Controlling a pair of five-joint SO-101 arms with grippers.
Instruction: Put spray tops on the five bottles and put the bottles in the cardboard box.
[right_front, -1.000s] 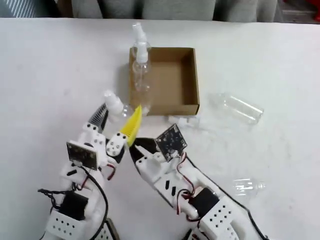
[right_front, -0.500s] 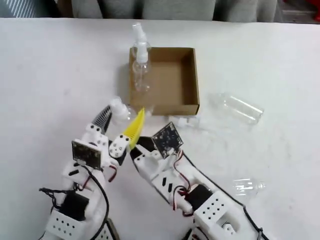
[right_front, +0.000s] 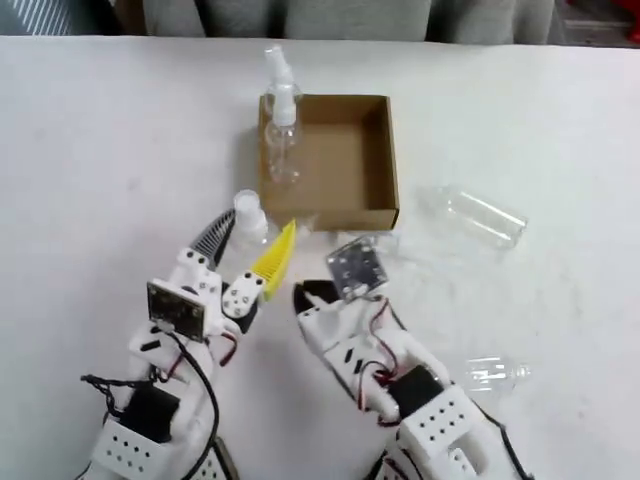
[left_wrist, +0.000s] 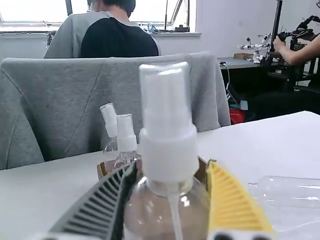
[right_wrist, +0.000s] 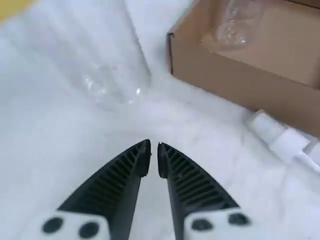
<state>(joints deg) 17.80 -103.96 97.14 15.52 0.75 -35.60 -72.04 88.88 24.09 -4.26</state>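
Right gripper (right_wrist: 152, 150): fingers pressed almost together, empty, low over the table (right_front: 100, 150). Left gripper (right_front: 256, 232): pinching an upright capped bottle (right_front: 248, 212) just before the box (right_front: 386, 165). Loose spray top (right_front: 365, 243) lies against the box's front wall. Second capped bottle (right_front: 283, 145) is inside, along the left wall. Third capped bottle (right_front: 275, 62) is at the far-left corner.

In the cardboard box (right_front: 345, 170), a first bottle (right_front: 283, 140) stands against the left wall, and a second bottle (right_front: 276, 62) stands at the back left corner. A third bottle (right_front: 249, 215) stands just off the front left corner. A spray top (right_front: 365, 241) lies just before the front wall, a fourth bottle (right_front: 472, 216) lies to the right, and a fifth bottle (right_front: 495, 374) lies well off to the front right.
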